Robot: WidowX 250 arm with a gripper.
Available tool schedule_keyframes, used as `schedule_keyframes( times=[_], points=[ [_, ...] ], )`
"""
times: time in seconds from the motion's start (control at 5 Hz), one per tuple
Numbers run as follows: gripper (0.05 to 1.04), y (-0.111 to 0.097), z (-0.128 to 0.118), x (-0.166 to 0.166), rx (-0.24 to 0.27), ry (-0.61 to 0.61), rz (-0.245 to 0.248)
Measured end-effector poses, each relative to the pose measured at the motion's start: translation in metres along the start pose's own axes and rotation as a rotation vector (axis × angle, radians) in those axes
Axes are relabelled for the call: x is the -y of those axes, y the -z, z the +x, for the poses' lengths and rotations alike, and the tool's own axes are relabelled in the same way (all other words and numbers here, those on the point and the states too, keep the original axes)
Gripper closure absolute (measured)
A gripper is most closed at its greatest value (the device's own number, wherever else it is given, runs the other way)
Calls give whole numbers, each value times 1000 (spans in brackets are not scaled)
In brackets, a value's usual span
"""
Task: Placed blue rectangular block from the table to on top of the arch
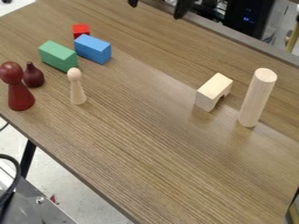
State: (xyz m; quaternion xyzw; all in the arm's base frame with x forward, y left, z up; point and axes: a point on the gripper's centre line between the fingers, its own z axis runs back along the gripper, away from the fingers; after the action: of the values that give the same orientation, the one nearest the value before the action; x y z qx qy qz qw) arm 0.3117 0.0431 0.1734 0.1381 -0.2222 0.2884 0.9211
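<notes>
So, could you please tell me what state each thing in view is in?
Tool, open
Blue block, lying lengthwise
Arch, opening downward
Green block, lying lengthwise
Red block, partly hidden
Pale cylinder, upright
Pale peg figure, upright
Large red figure, upright
Small maroon piece, upright

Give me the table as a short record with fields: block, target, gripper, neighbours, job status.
block: blue rectangular block, lying on the brown wood-grain table
target: pale wooden arch, opening down, nothing on top
gripper: black two-finger gripper, at the top edge, open, away from both
near block: green rectangular block; small red block
near arch: tall pale wooden cylinder, upright
left group: pale peg figure, large dark-red peg figure, small dark-red pear-shaped piece
status: block not yet on arch
</notes>
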Motion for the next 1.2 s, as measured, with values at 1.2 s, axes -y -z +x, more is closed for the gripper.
schedule_keyframes(
  times=[1.2],
  points=[
    [83,94,6,-69,-199,-955,184]
  ],
)
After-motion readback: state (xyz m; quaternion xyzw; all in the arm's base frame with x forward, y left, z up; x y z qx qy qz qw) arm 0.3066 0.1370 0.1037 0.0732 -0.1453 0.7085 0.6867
